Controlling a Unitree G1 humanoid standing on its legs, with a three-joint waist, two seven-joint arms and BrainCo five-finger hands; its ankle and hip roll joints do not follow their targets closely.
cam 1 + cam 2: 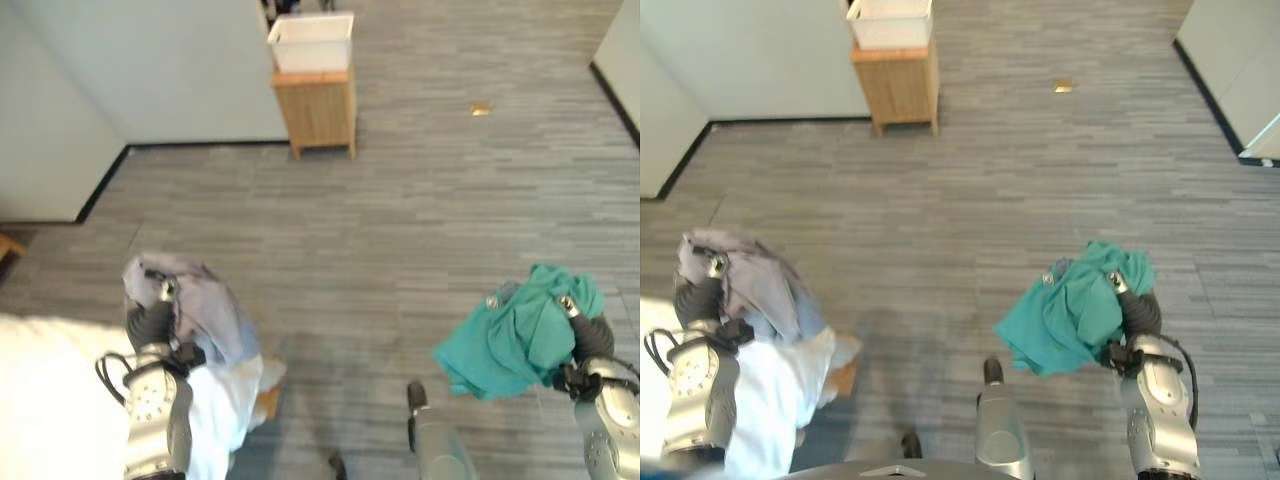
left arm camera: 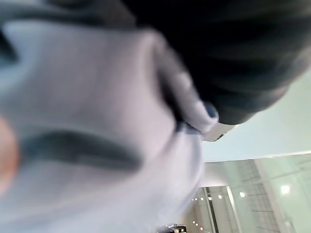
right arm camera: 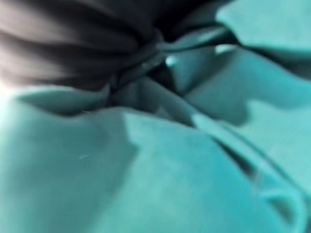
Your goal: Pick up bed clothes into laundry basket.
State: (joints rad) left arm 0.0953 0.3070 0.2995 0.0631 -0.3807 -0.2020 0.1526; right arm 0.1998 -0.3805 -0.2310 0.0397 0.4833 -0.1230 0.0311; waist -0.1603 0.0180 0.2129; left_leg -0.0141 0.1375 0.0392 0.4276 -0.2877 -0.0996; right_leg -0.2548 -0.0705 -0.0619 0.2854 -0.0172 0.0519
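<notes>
A grey-lilac garment is bunched over my left hand, whose fingers are curled into it at the lower left; the same grey cloth presses close in the left wrist view. A teal garment hangs from my right hand at the lower right, the fingers closed in its folds. Both bundles are held above the floor. The white laundry basket sits on a small wooden stand far ahead, by the wall.
White bedding lies at the lower left, with a white sheet hanging beside my left arm. A pale wall runs along the left. A small brown scrap lies on the grey plank floor.
</notes>
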